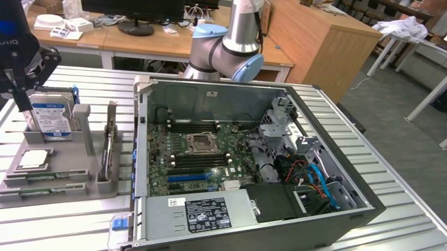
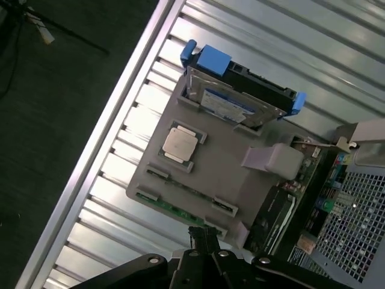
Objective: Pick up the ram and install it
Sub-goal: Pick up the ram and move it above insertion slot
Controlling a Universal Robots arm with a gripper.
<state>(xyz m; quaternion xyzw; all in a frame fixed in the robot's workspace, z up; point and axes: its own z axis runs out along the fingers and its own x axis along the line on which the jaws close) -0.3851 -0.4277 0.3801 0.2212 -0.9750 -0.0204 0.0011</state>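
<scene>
A ribbed metal worktop (image 1: 70, 225) is seen, with wooden desks (image 1: 140, 44) and grey floor behind. The ram (image 2: 171, 209) is laid in a slot along the grey tray's (image 2: 222, 174) edge, beside the open computer case (image 1: 209, 146). The hand (image 2: 203, 233) is pressed together, nothing pinched, hovering over the ram's end. Bare ribbing is left toward the worktop's rim.

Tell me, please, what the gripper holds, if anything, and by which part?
Nothing: the gripper is shut and empty above the grey tray, where the ram lies untouched.

Lab, robot arm (image 1: 234, 47), open computer case (image 1: 209, 90), desks (image 1: 140, 46)
</scene>
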